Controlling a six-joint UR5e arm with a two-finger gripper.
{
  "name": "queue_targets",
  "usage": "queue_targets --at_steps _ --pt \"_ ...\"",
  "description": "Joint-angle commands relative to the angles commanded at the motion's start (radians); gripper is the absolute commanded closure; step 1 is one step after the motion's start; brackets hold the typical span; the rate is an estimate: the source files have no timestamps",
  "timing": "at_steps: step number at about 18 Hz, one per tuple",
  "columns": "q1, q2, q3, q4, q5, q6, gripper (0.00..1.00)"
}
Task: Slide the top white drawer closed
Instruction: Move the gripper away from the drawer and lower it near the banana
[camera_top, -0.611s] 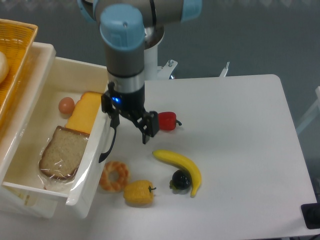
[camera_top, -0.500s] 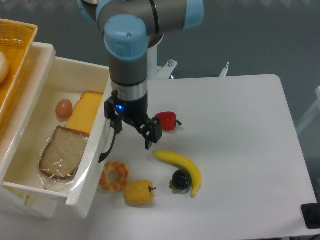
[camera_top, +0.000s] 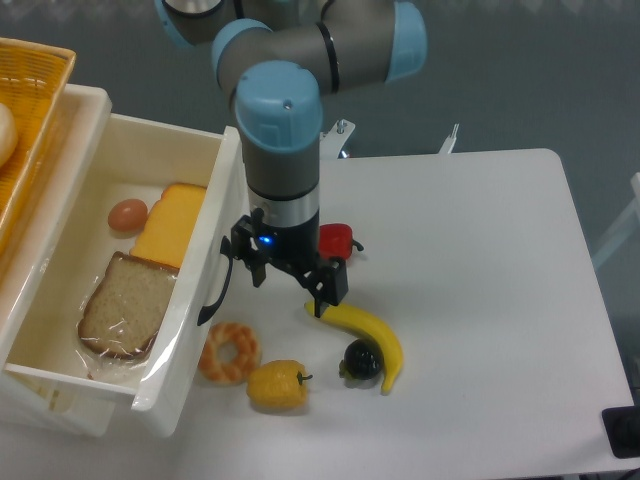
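White top white drawer stands open beside doughnut, yellow pepper, banana; tool spread, empty.

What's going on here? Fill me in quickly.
A single robot arm is working at the top white drawer, which stands pulled out with bread, cheese and an egg inside. Its gripper is open and empty, hanging just to the right of the drawer's black handle, above the table. A banana, red pepper and doughnut lie close by. The drawer is not yet closed.
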Motion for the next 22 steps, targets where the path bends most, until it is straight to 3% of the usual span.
queue_targets --at_steps 9,18,22 --pt "0.038 -0.026 -0.029 -0.002 0.026 -0.008 0.00" --pt "0.031 -0.072 -0.051 0.000 0.014 -0.158 0.00" --pt "0.025 -0.091 -0.052 0.000 -0.053 -0.210 0.00"
